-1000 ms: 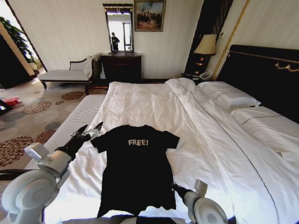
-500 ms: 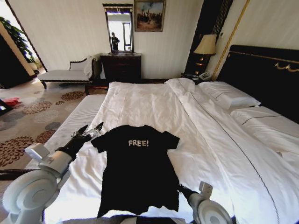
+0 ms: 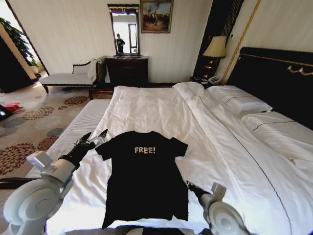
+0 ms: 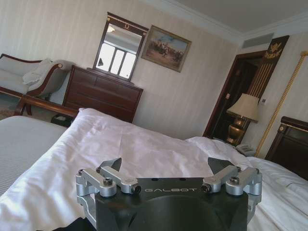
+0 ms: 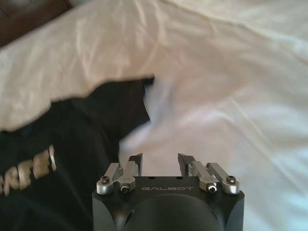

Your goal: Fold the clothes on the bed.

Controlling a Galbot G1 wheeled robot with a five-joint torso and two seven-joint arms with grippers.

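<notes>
Black T-shirt's lower right side pulled outward; right tool (image 5: 160,164) shifted outward, apart; left tool (image 3: 96,137) apart.

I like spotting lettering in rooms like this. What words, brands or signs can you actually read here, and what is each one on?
"FREE!" in white on the chest of the black T-shirt lying on the bed.
"GALBOT" on the black body of the left gripper.
"GALBOT" on the black body of the right gripper.
The framed painting on the wall shows no readable text.
</notes>
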